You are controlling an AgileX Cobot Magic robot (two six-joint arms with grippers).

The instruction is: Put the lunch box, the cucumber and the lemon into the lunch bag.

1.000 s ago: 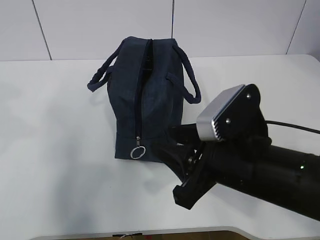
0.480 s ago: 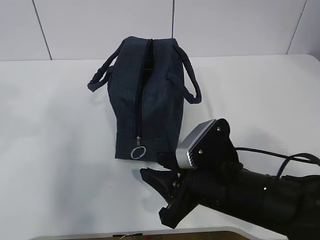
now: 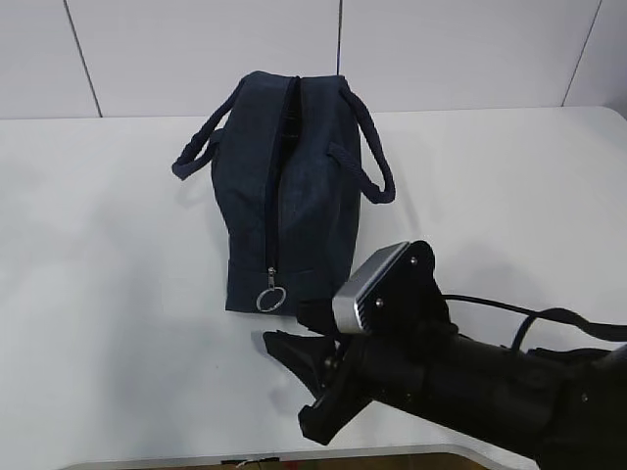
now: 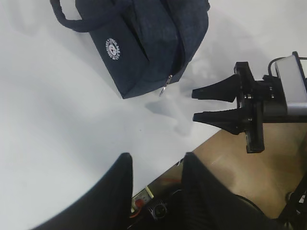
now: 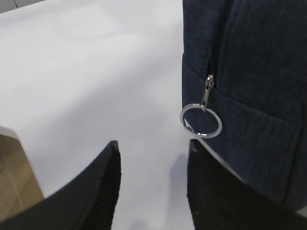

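1. White panelled walls (image 3: 196, 49) were seen behind a white table (image 3: 98, 294), on which the lunch bag (image 3: 284, 186) was stood slightly left of centre, towards the far side.

2. The dark navy lunch bag was pictured with its zip (image 3: 279, 176) open along the top and down the near end, and with its metal ring pull (image 3: 270, 298) hung low at that near end, close to the tabletop.

3. Two loop handles were shown, the left handle (image 3: 201, 147) drooped over the left side and the right handle (image 3: 367, 157) over the right side.

4. A round white logo patch (image 4: 112, 48) was caught on one side panel in the left wrist view.

5. The right gripper (image 3: 299, 341) was seen low over the near edge of the table, just near and right of the ring pull, its two black fingers parted about halfway and nothing held between them.

6. In the right wrist view the ring pull (image 5: 201, 120) was framed just beyond the gap between the fingers, untouched by either.

7. The left gripper (image 4: 156, 165) was viewed from its own wrist camera only, partly open above the near table edge, well apart from the bag and with nothing gripped.

8. The lunch box, the cucumber and the lemon could not be made out in any view.
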